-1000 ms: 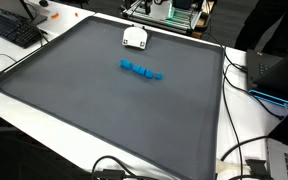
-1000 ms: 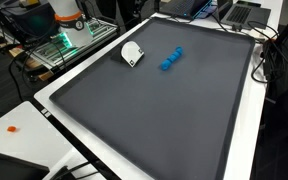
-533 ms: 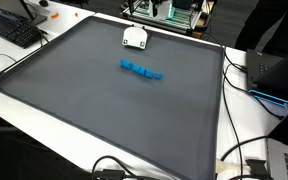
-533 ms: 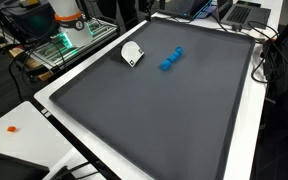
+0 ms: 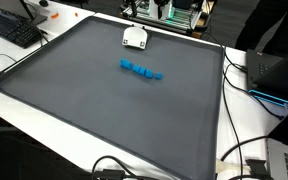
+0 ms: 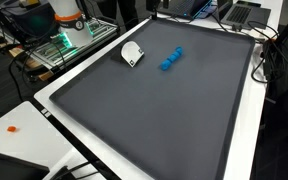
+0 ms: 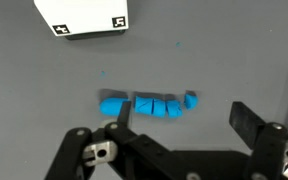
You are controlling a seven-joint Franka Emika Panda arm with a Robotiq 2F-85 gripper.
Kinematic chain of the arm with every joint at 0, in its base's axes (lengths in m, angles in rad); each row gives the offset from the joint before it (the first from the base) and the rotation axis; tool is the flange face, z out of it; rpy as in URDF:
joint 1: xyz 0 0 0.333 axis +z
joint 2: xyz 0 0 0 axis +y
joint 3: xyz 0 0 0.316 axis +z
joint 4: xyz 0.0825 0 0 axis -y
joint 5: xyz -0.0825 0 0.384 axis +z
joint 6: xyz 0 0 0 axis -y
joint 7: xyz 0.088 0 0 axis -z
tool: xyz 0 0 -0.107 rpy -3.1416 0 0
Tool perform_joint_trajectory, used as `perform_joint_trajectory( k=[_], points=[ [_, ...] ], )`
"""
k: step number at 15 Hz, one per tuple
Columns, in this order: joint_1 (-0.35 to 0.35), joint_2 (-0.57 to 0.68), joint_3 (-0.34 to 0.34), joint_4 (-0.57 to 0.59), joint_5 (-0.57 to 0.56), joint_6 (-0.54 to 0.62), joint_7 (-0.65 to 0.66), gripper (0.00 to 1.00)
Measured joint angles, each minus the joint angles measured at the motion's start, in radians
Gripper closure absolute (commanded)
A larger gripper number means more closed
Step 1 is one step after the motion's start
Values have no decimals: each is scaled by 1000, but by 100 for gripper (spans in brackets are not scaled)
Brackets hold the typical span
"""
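Blue plastic or foam, it is hard to say which: the blocks (image 7: 149,104) lie in a short, slightly bent row on the grey mat (image 5: 74,110) that covers the worktop (image 6: 52,108). They sit nearer the edge by the robot's base than the opposite one, and close to the white box (image 7: 82,17) with printed markers.

Judging by their size, each piece is probably very light and stiff enough to pinch. A nudge could well scatter the row, and the matte mat should give some friction. The best hold looks to be across the narrow width of the row, or on an end piece, where both flanks are free.

The pincer (image 7: 181,118) hangs just short of the row with its jaws spread wide, holding nothing.

Both exterior views show the pincer at the top edge of the frame, well above the mat. One fingertip (image 7: 119,112) overlaps the row's end in the wrist view. Whether there are four pieces or five, joined or loose, stays unclear. The box is cut off by the top of the wrist view.
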Motion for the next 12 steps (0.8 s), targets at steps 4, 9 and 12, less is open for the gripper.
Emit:
perform_joint_trajectory(
  k=[4, 9, 12],
  points=[
    [2, 15, 7, 12, 0, 0, -13, 0],
    [3, 23, 10, 20, -1, 0, -13, 0],
    [3, 23, 10, 20, -1, 0, -13, 0]
  ],
)
